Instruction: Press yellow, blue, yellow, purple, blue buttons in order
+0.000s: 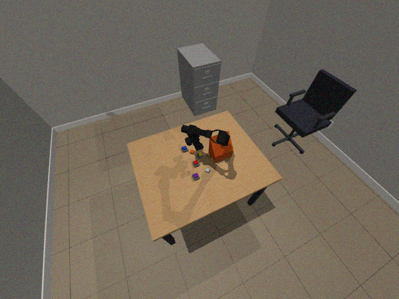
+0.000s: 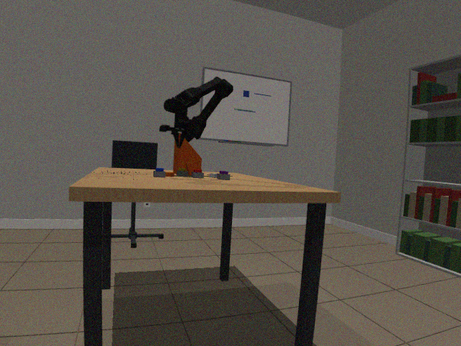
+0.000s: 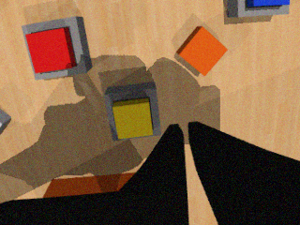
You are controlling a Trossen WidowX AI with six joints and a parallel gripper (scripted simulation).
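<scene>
The yellow button (image 1: 200, 154) (image 2: 181, 170) (image 3: 133, 120) sits in a dark housing, in the arm's shadow. The blue button (image 1: 184, 148) (image 2: 159, 169) (image 3: 268, 2) is at the wrist view's upper right edge. The purple button (image 1: 195, 175) (image 2: 223, 172) stands beyond the red one and is outside the wrist view. My gripper (image 1: 199, 148) (image 2: 179, 145) (image 3: 183, 133) is shut and empty, with a thin gap between its fingers. It hangs above the table, touching no button. In the wrist view its tips are right of the yellow button.
A red button (image 1: 196, 162) (image 2: 197, 171) (image 3: 49, 50) stands between yellow and purple. An orange block (image 1: 192, 151) (image 2: 169, 174) (image 3: 202, 51) lies between yellow and blue. A white block (image 1: 207, 170) (image 3: 3, 120) lies near red and purple. The orange arm base (image 1: 220, 152) (image 2: 186, 158) is behind yellow.
</scene>
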